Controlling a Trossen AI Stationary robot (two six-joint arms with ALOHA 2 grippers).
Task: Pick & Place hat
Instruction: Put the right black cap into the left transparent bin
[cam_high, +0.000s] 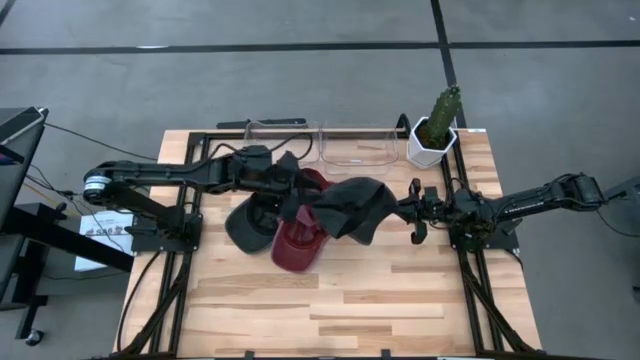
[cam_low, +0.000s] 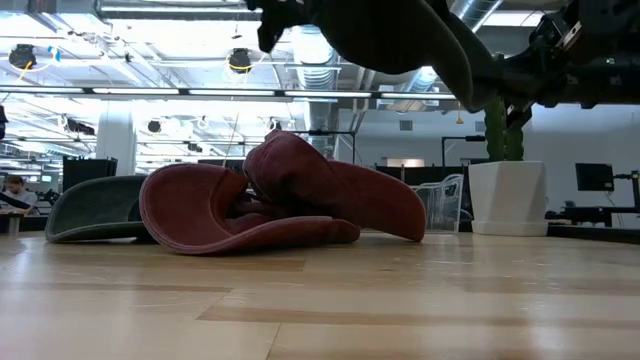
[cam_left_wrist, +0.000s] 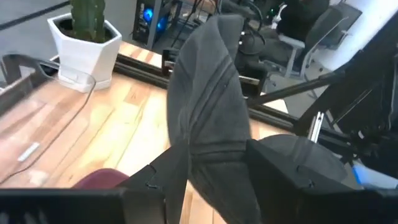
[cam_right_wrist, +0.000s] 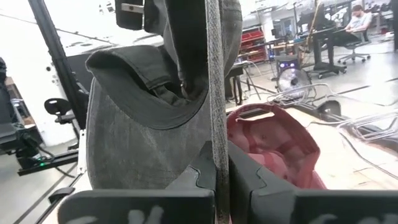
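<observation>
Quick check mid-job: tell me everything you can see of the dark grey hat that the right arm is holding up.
The dark grey hat is a soft cap of woven, denim-like fabric with stitched seams. It hangs crumpled in the air above the maroon hat, clear of the table. The left gripper reaches for one side, its fingers standing apart around the cloth. The right gripper pinches a thin edge, shut tight on it.
</observation>
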